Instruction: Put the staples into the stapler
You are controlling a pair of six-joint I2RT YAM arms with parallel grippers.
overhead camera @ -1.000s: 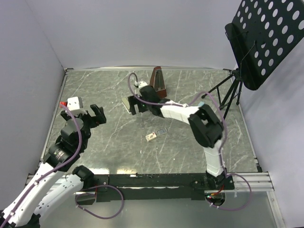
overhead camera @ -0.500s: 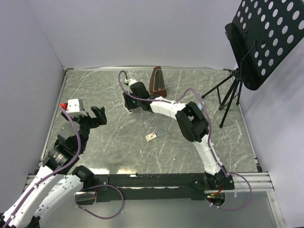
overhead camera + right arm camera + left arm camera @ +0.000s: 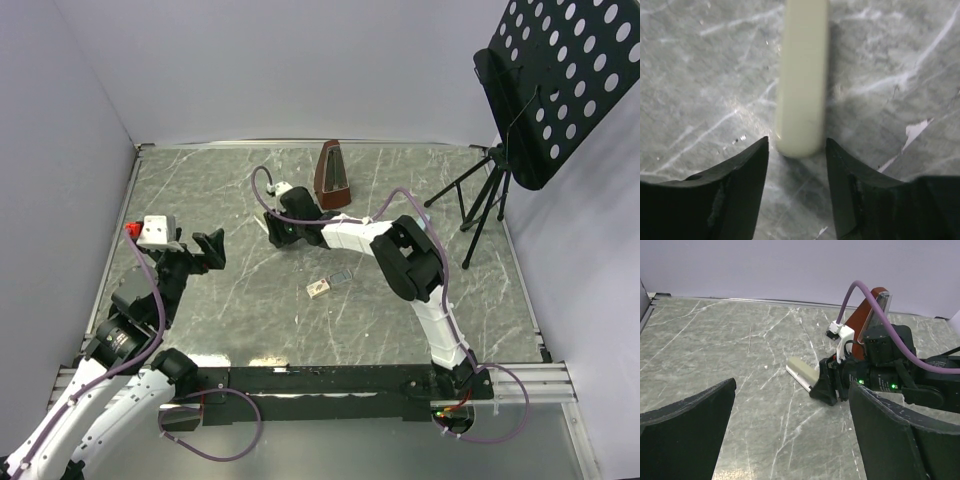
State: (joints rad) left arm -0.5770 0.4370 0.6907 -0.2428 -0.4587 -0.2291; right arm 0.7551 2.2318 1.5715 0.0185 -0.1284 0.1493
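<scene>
Right wrist view shows you the cream stapler [image 3: 802, 75] lying flat on the grey table [image 3: 700, 60], with its round end between the two black fingers of the right gripper [image 3: 796, 146]. The fingers are very close on both sides, but you cannot tell if they are squeezing the stapler or are just beside it. The left gripper [image 3: 792, 390] is spread wide with nothing in it, and it is well apart from the stapler. The staples are in the middle of the table, nearer to you than the stapler: a tiny tan box [image 3: 318, 289] and, just beside it, a small grey strip [image 3: 341, 276]. I think the stapler is hard and smooth, so it may slip or swing if you hold only its tip. Take it further along its body, across the narrow sides. The box looks very light and made of card, so squeeze it softly or it will crush. The strip is thin and lies flat, so it will be hard to get under, and it may snap into bits if you bend it. Pinch it by its long edges and keep it level.
</scene>
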